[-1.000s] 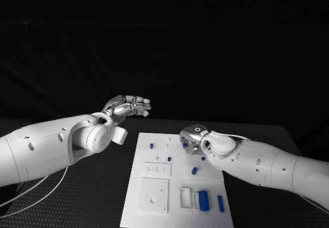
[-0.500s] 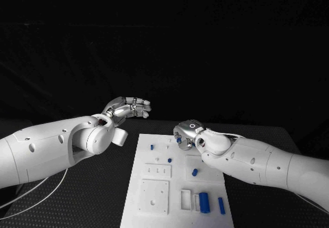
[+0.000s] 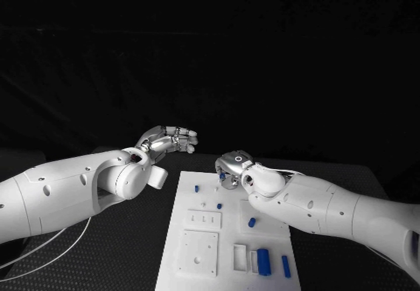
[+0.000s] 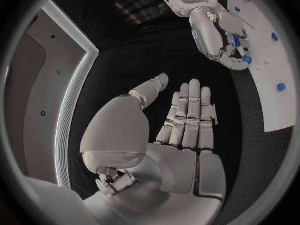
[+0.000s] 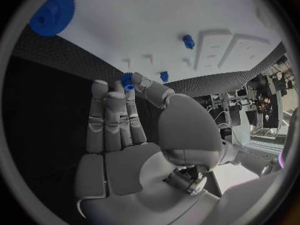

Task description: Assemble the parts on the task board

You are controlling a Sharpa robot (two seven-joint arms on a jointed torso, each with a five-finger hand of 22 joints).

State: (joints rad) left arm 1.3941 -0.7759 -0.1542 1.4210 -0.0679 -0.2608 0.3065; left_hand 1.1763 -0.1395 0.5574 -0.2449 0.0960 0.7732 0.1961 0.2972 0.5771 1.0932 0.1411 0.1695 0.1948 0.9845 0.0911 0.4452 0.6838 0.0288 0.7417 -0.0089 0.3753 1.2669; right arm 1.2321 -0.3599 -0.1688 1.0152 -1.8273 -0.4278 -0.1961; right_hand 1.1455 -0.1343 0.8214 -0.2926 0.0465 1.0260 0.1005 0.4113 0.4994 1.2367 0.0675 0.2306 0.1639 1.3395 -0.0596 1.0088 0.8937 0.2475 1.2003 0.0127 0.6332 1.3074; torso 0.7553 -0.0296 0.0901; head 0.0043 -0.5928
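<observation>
Over the far end of the board [image 3: 197, 212], the right robot hand [image 3: 232, 171] is pinching a small blue part [image 5: 127, 80] between thumb and fingertip, its other fingers lying straight and close together. Beyond the board's far left corner, the left robot hand [image 3: 168, 139] is hovering above the surface [image 3: 122, 254], holding nothing, its fingers straight and side by side and its thumb standing apart. At least six more blue parts are lying on the board, two long ones [image 3: 263, 262] near its near edge, and a blue gear [image 5: 51, 12] is resting at one edge. Bare surface is flanking the board on both sides.
</observation>
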